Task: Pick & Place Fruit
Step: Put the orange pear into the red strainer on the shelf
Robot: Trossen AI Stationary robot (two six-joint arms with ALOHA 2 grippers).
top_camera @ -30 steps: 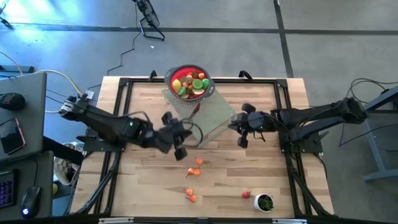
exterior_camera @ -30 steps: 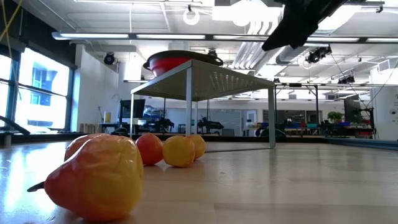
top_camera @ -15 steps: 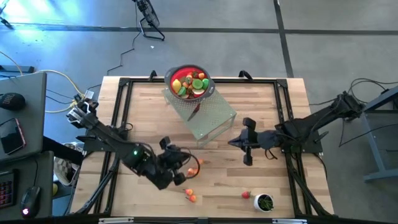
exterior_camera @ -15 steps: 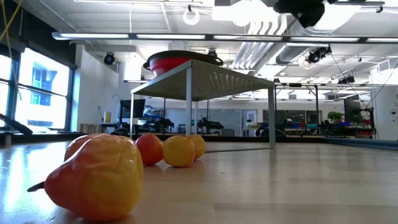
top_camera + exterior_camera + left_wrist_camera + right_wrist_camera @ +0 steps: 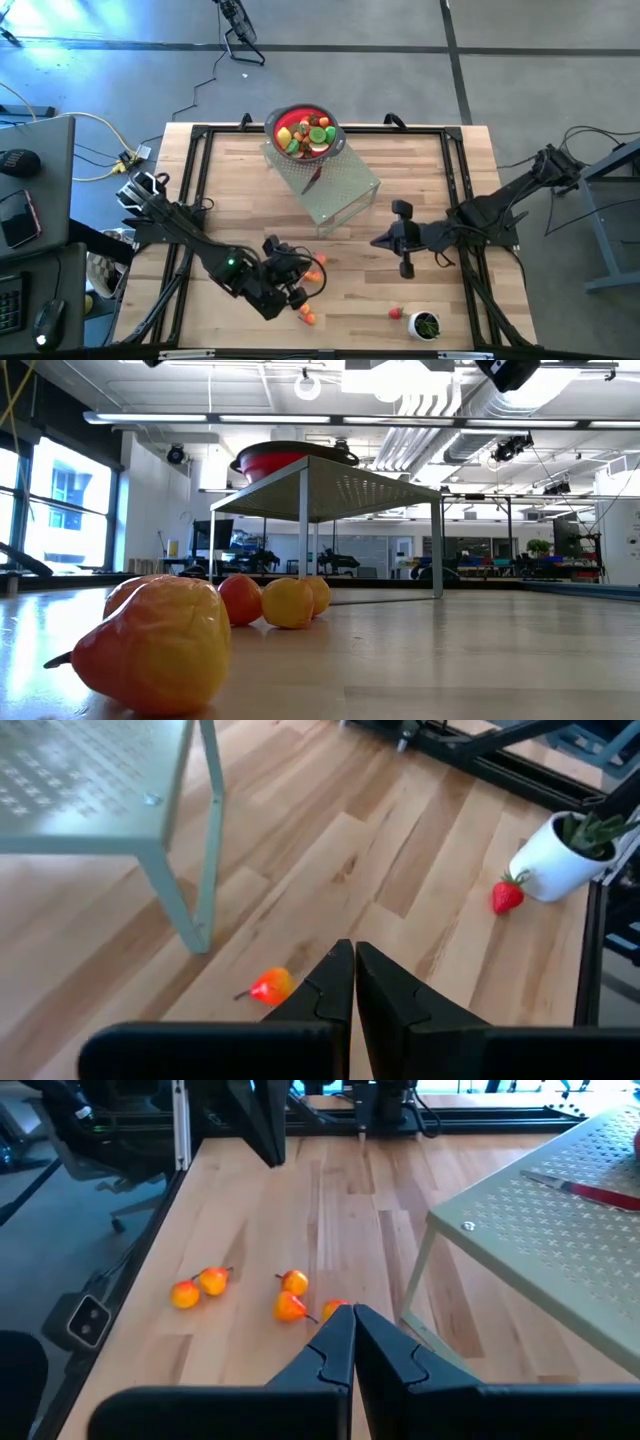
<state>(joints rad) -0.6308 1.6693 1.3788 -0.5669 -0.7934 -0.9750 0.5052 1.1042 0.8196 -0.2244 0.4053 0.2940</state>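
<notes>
Fruit [image 5: 312, 317]: loose pieces on bench [image 5: 450, 300] (more heaped in red bowl [image 5: 306, 133]); left gripper [image 5: 297, 290] and right gripper [image 5: 384, 241] jaws closed, empty.

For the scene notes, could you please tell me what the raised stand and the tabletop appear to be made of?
Raised stand: probably painted sheet metal, matte pale green; its top is perforated with small holes and it stands on thin square legs. Tabletop: wood, apparently butcher block; light planks with visible grain and seams.

High cam looks straight down on the whole desk [image 5: 240, 170]. Low cam sits at desktop level, v. near the orange fruit [image 5: 155, 643]. Wrist cams share the perforated stand [image 5: 90, 790].
</notes>
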